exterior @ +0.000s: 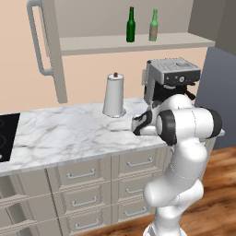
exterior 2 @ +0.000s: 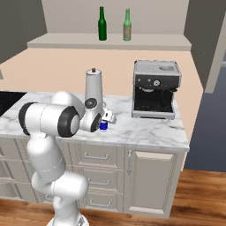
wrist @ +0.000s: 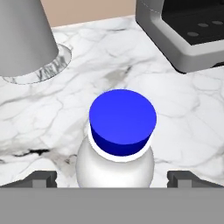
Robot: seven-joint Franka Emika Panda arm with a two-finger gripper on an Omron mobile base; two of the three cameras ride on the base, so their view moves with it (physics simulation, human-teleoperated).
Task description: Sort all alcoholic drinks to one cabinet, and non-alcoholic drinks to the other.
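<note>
The marble bench (exterior: 69, 129) carries the espresso machine (exterior 2: 155, 88) at its right end and the grey paper towel roll near the middle. Above, on the open cabinet shelf (exterior 2: 110, 42), the dark green glass bottle (exterior 2: 102, 24) and the paler olive bottle (exterior 2: 127, 25) stand upright, just beside each other. I judge the alcoholic drinks are already placed, and that the step in hand is picking up a non-alcoholic one.

The white plastic bottle with the blue cap (wrist: 122, 120) stands on the bench between towel roll and machine, directly under my hand. My fingers (wrist: 43, 178) are wide open, one on each side of it, not touching. Next I should go lower and close on the body.

The hand view shows the bottle's cap and upper body; the right base view gives just a bit of blue (exterior 2: 103, 126), where my gripper (exterior 2: 106, 120) hides the rest.
</note>
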